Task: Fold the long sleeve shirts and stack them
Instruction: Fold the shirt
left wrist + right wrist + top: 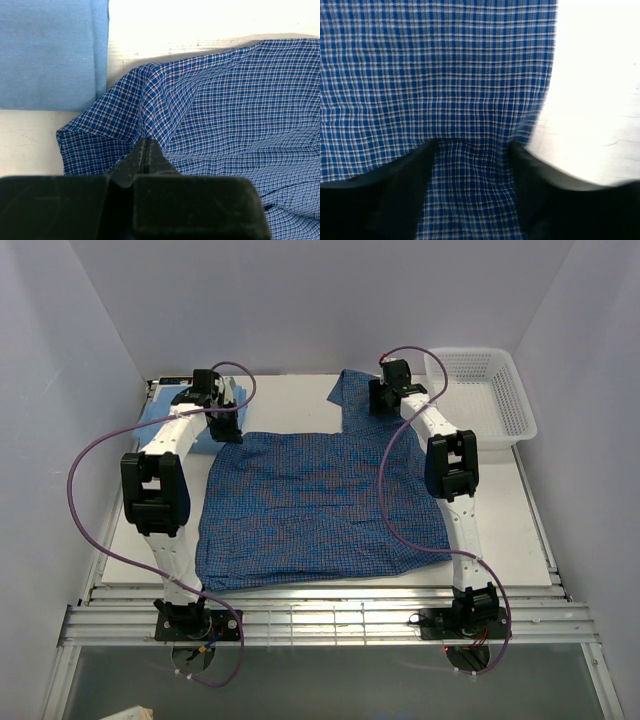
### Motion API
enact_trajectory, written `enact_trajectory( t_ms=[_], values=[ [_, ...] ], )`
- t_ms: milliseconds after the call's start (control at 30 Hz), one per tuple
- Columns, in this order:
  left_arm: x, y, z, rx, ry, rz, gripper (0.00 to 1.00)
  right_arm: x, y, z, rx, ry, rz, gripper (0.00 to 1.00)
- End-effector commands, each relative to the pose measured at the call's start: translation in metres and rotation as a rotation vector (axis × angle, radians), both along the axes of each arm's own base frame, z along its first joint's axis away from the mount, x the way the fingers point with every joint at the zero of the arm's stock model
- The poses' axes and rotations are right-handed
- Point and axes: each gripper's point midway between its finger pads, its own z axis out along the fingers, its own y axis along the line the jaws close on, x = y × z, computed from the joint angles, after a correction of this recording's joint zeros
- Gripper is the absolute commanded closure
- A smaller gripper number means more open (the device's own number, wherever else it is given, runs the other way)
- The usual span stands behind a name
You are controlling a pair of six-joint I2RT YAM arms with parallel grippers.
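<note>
The dark blue checked shirt [320,500] lies spread flat across the middle of the table, with one sleeve reaching to the far side. My left gripper [224,408] is at the shirt's far left corner. In the left wrist view its jaws [146,143] are shut on a raised fold of the checked cloth [225,100]. The plain light blue shirt [160,418] lies folded at the far left, also in the left wrist view [50,50]. My right gripper [386,392] is over the far sleeve, open [472,147], with checked cloth [445,75] between its fingers.
A white mesh basket [487,395] stands at the far right corner. The white table top [510,530] shows to the right of the shirt. Grey walls close in on three sides. Purple cables loop beside both arms.
</note>
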Motion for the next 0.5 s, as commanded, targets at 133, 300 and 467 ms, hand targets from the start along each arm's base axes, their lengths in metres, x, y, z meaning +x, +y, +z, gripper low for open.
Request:
enact_trajectory(
  t_ms=[133,300,467],
  values=[
    [-0.004,-0.001,0.044,-0.017,-0.106,-0.015,1.0,-0.017,0.02,-0.015,-0.084,0.046,0.063,0.83],
    [-0.01,-0.002,0.046,-0.015,-0.11,-0.028,1.0,-0.001,0.021,0.034,-0.092,-0.085,0.079,0.92],
    [-0.02,-0.004,0.049,-0.031,-0.114,-0.038,1.0,0.001,0.024,0.112,-0.069,-0.254,0.119,0.92]
  ],
)
